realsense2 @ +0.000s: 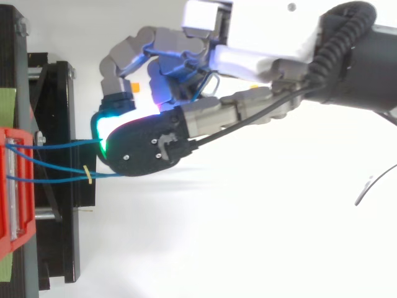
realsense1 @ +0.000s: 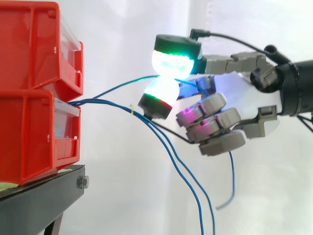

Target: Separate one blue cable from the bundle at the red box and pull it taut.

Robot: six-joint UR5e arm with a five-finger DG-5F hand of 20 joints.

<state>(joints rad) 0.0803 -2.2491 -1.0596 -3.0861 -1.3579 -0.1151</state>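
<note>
One blue cable [realsense1: 115,88] is pinched by the hand [realsense1: 215,105] near the red box [realsense1: 34,132]. It should probably be pulled away from the box until taut

Side, overhead; both near robot hand [realsense1: 211,122]

upper box [realsense1: 39,44] on lower box [realsense1: 34,139], on stand [realsense1: 44,196], left | hand [realsense1: 237,88] right | one cable [realsense1: 117,88] from lower box between fingers [realsense1: 171,61] | other cables [realsense1: 182,171] hang below hand
</note>
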